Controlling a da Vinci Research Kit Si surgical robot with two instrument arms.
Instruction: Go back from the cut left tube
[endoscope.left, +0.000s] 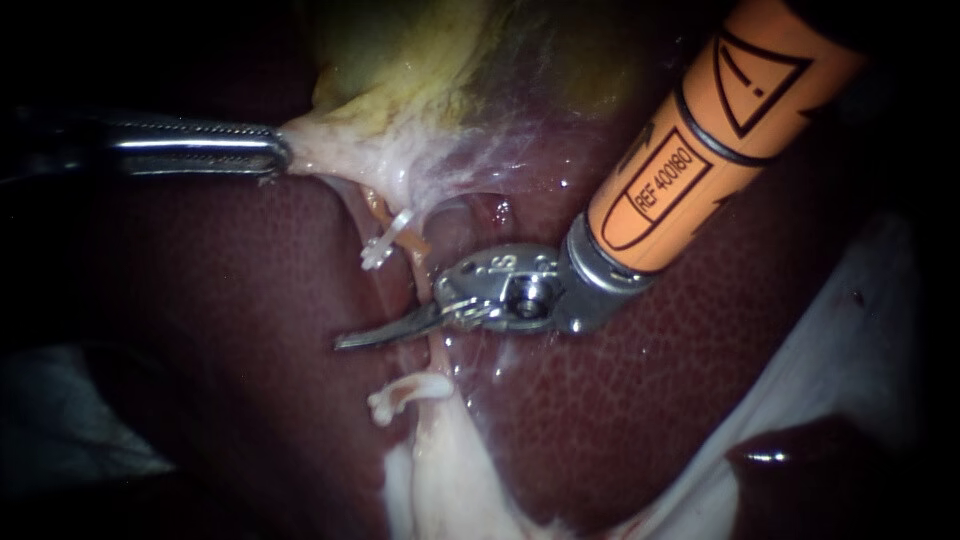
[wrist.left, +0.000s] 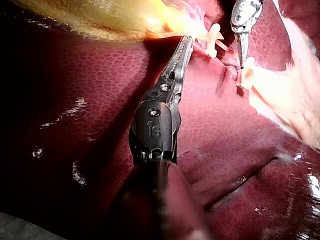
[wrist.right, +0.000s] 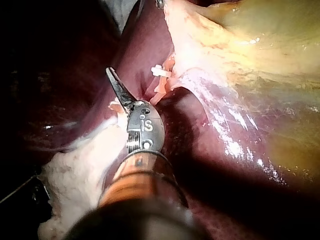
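Observation:
My left instrument (endoscope.left: 278, 157) comes in from the left, its jaws shut on the pale edge of the gallbladder (endoscope.left: 400, 70) and holding it taut. A white clip (endoscope.left: 385, 240) sits on the upper end of the cut left tube. The tube's lower stump (endoscope.left: 400, 393) curls free below. My right instrument (endoscope.left: 345, 342), with an orange shaft, has thin blades lying shut between the clip and the stump, across a second thin tube (endoscope.left: 418, 262). The left wrist view shows the jaws (wrist.left: 187, 42) beside the clip (wrist.left: 212, 40). The right wrist view shows the shut blades (wrist.right: 112, 74) beside the clip (wrist.right: 160, 72).
Dark red liver (endoscope.left: 650, 400) fills the field under both instruments. Pale fatty tissue (endoscope.left: 450, 470) runs down from the stump. Pale, smooth tissue lies at the lower right, and a grey cloth (endoscope.left: 70, 420) at the lower left.

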